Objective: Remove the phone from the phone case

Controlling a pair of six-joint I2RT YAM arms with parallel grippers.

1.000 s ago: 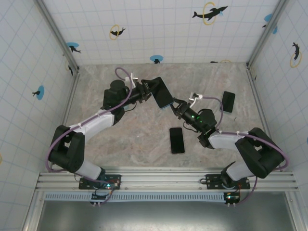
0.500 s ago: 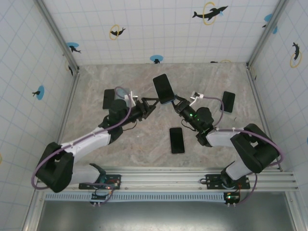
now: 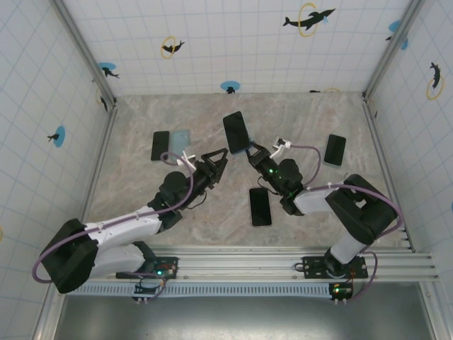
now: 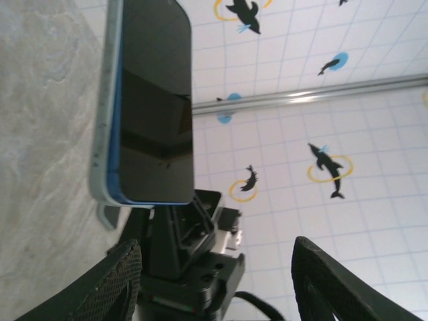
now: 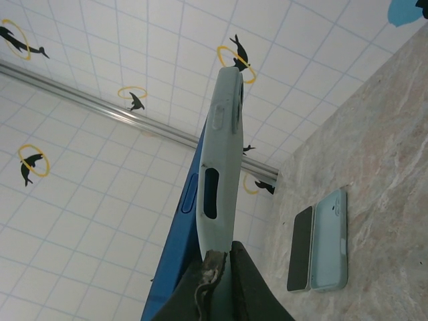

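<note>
- Since a second ago: left gripper (image 3: 218, 161), already open, drawn back from the phone (image 3: 236, 132) toward the near edge of the table (image 3: 311, 113); already off it half a second ago, now farther away.
- Over the same second: phone kept aloft over the middle of the table, shifted only a little.
- Left fingers (image 4: 117, 284): spread wide and empty, one at each lower side of the left wrist view, aimed at the phone but clear of it.
- Right gripper (image 3: 253, 150): fingers pressed together on the lower short end of the phone case (image 5: 222, 134), carrying case and phone above the table with no other support.
- Seen from the left wrist: dark screen turned to the camera, blue rim round it, pale case along one long edge and under the lower corner, black right gripper directly beneath.
- Seen from the right wrist: pale case edge-on with slot cut-outs in its side, blue rim showing just beside it.
- Phone not yet free of the case; how firmly seated, impossible to tell.
- Lying flat on the table: a loose dark phone (image 3: 260, 206) near the right arm, a second dark phone (image 3: 335, 149) toward the right wall, and at the back left a third dark phone (image 3: 161, 145) just beside a spare pale case (image 3: 181, 137).
</note>
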